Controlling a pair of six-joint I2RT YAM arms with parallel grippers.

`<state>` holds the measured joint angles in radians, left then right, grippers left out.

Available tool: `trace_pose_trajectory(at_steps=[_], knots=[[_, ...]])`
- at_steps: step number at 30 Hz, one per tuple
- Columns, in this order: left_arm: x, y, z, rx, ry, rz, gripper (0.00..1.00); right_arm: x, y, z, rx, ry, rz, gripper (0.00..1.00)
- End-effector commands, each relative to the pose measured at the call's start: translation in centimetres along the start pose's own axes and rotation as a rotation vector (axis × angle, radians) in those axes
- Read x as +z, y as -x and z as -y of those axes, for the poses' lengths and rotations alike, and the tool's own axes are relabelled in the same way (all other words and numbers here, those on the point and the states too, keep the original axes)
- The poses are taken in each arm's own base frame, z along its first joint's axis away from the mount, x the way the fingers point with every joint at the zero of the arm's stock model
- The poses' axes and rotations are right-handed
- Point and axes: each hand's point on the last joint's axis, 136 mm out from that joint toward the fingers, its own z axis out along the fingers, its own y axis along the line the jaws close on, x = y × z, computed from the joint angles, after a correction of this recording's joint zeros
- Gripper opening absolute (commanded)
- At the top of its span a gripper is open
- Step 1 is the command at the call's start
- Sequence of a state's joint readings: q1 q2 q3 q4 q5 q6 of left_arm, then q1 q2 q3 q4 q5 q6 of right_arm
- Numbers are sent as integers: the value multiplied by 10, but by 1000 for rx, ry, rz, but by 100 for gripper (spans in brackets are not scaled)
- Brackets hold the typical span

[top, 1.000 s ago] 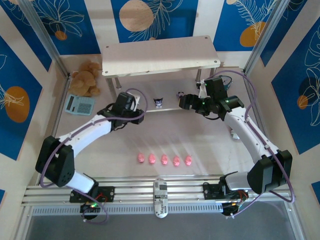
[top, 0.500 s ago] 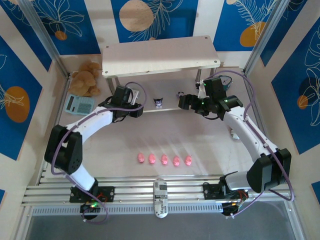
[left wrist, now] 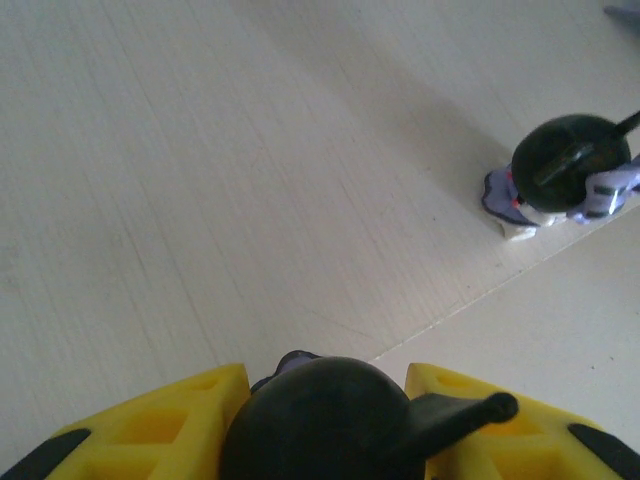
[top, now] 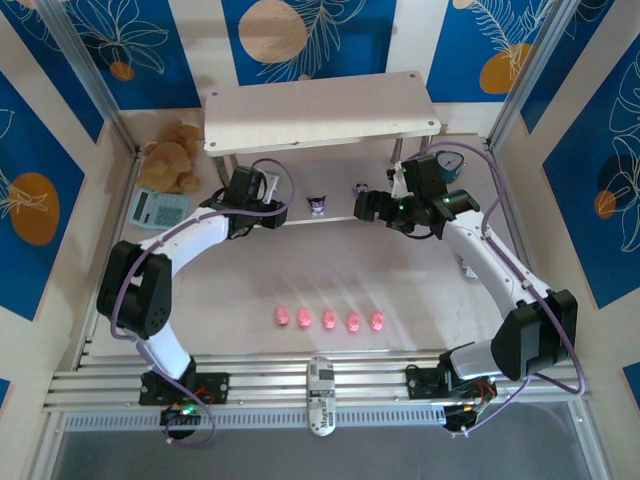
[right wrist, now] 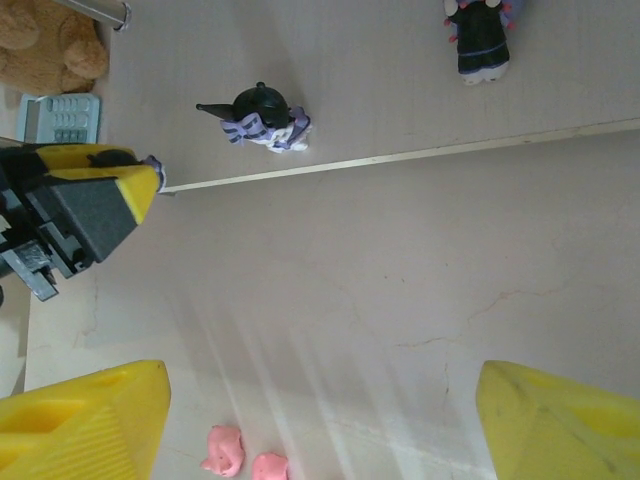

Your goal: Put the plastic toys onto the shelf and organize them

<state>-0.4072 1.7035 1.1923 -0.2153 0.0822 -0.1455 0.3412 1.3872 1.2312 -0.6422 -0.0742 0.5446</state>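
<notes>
**Left pincer clamped on a dark figurine at the shelf's lower board**

In the left wrist view, my left pincer (left wrist: 325, 385) was closed on a dark figurine (left wrist: 320, 425). Its round black head was wedged between the yellow fingers at the bottom edge of the frame. The pair sat right at the front edge of the lower board of the shelf (top: 320, 110).

A second dark figurine (left wrist: 565, 170) stood on that board at the upper right, well apart from the pincer.

In the right wrist view, my right pincer (right wrist: 320, 420) stood wide open with nothing between its fingers. A third figurine (right wrist: 480, 35) stood on the board at the top edge of that frame.

From overhead, five pink pigs (top: 328, 320) lay in a row on the tabletop (top: 400, 270) at lower centre, well apart from both pincers. The teal gadget (top: 158, 208) at the left carried markings too small for me to read.
</notes>
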Motion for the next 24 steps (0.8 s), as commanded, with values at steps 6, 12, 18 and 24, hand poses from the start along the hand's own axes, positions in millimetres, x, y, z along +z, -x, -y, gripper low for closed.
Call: trace_pose_trajectory(at_steps=[6, 12, 18, 24], knots=[[11, 15, -10, 17, -1, 27, 21, 3, 5, -7, -13, 3, 5, 81], [18, 15, -13, 11, 2, 20, 21, 4, 5, -6, -12, -4, 2, 81], [22, 16, -16, 9, 11, 15, 21, 5, 5, -4, -12, -9, 1, 81], [25, 14, -20, 5, 26, 9, 22, 9, 4, -4, -9, -10, -9, 81]])
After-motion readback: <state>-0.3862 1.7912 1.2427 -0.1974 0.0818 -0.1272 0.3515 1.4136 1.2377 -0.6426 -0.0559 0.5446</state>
